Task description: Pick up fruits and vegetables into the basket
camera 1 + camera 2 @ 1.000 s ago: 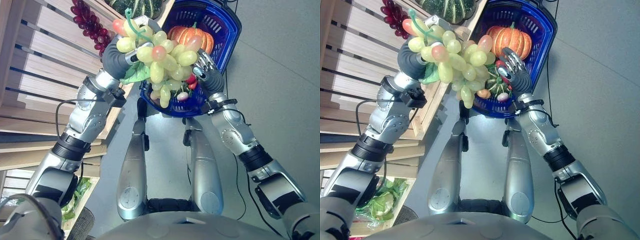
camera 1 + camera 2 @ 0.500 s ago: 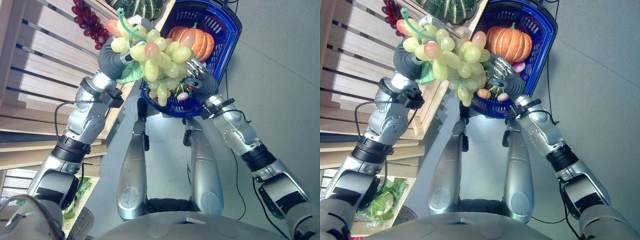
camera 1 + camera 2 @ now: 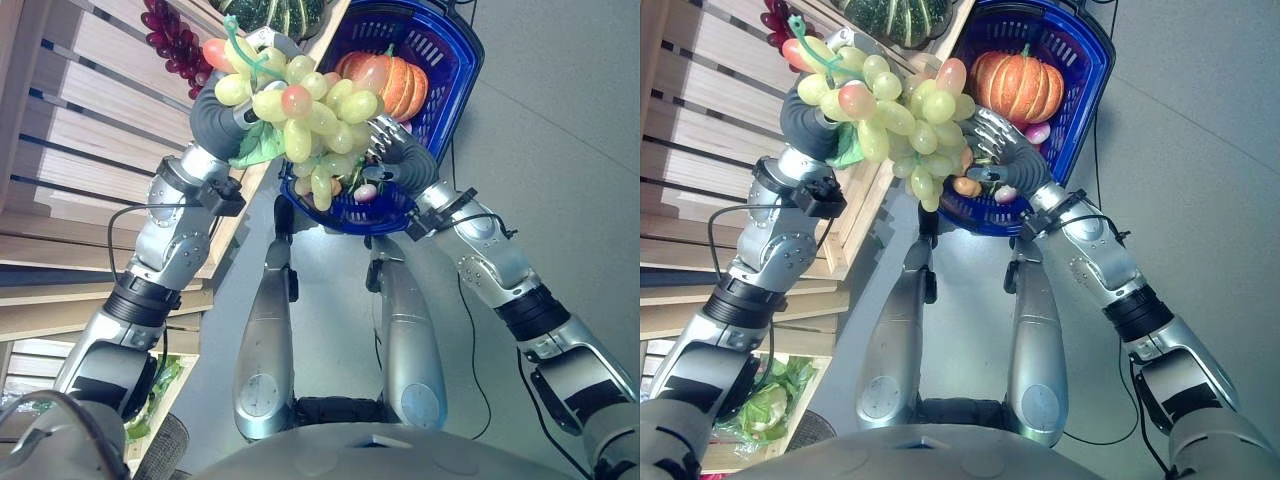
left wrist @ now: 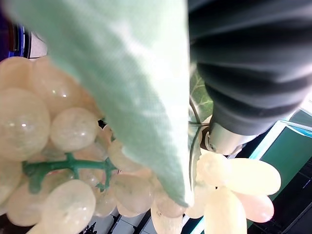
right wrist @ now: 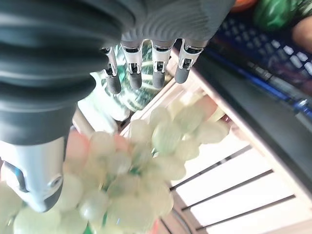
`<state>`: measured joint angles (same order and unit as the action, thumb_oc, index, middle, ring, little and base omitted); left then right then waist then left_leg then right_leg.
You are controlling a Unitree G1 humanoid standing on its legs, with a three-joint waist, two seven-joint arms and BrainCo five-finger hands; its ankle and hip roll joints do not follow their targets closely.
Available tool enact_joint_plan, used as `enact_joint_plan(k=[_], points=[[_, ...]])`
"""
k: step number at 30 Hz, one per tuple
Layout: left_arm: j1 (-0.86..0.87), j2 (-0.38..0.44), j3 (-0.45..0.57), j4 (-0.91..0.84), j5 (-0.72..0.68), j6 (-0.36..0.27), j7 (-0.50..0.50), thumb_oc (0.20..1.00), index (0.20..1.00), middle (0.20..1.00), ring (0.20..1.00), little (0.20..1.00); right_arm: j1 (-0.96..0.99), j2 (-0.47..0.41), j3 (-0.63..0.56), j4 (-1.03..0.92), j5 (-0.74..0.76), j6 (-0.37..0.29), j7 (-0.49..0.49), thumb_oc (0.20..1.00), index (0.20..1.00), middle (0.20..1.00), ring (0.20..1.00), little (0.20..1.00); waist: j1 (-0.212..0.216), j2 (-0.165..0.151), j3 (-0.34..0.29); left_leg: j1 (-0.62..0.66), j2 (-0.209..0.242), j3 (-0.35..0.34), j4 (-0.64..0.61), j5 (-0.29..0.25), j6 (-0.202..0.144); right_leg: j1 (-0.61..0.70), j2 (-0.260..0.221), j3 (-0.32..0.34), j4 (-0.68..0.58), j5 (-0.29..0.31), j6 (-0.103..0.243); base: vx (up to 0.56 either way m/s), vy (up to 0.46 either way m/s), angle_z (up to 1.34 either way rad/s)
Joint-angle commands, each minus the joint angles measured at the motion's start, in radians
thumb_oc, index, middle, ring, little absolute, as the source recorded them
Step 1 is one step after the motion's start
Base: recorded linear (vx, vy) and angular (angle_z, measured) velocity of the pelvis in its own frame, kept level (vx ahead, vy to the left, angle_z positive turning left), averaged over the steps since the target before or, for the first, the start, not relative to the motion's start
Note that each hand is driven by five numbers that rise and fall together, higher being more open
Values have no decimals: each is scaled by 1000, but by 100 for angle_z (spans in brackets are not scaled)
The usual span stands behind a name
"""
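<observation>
A grey floor [image 3: 560, 150] lies under the scene, with a slatted wooden produce shelf [image 3: 90, 120] along the robot's left and a blue plastic basket [image 3: 440, 60] set on the floor just past the shelf's end.

The bunch of green grapes [image 3: 310, 115], a few of them blushed red, hangs in the air from the left hand [image 3: 225, 115], whose fingers are curled round the stem end and the cloth leaf [image 4: 131, 87]. The bunch's long axis runs from that hand down and toward the robot's right, its loose tip dangling over the near rim of the basket. The right hand [image 3: 1005, 160] is beside the lower end of the bunch, fingers spread and only loosely bent, holding nothing; in its wrist view the grapes hang just past the fingertips [image 5: 153, 80].

Inside the basket sit an orange pumpkin [image 3: 1018, 85] and some smaller produce near the front wall. On the shelf, a bunch of dark red grapes [image 3: 178, 45] and a striped green squash [image 3: 898, 15] wait.

The move ahead turns on this: the basket lies to the right of the left hand, so the bunch likely needs to travel further over the rim before release, lest the tip snag the edge.
</observation>
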<state>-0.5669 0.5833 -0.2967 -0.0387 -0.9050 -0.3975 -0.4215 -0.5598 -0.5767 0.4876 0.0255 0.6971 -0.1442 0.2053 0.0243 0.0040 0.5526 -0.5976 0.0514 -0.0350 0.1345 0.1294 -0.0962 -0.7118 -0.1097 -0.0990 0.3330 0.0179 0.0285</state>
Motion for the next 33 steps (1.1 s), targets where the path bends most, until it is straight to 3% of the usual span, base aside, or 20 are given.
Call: enact_joint_plan(k=[1,19,33], points=[[-18,-20,29,-146,-30,-78,-13,200,200,200,200,200,-27,4,41,-112,-29,-21,29,1000,1000,1000,1000,1000,-22,14,-33,-14,-100,40,35,-70,74,95,76,-52,-54,-56,0,0,0,0],[-76,-45,-26,-151,-64,-51,-38,200,200,200,200,200,-135,66,140,-108,-55,13,-34,1000,1000,1000,1000,1000,-10,27,-33,-2,-108,43,27,-70,77,107,69,-56,-71,-52,-4,0,0,0],[-99,-47,-59,-131,-13,-25,32,200,200,200,200,200,-158,99,166,-116,53,30,-20,1000,1000,1000,1000,1000,-6,29,-33,5,-112,44,23,-68,79,114,67,-60,-78,-47,-3,0,0,0]])
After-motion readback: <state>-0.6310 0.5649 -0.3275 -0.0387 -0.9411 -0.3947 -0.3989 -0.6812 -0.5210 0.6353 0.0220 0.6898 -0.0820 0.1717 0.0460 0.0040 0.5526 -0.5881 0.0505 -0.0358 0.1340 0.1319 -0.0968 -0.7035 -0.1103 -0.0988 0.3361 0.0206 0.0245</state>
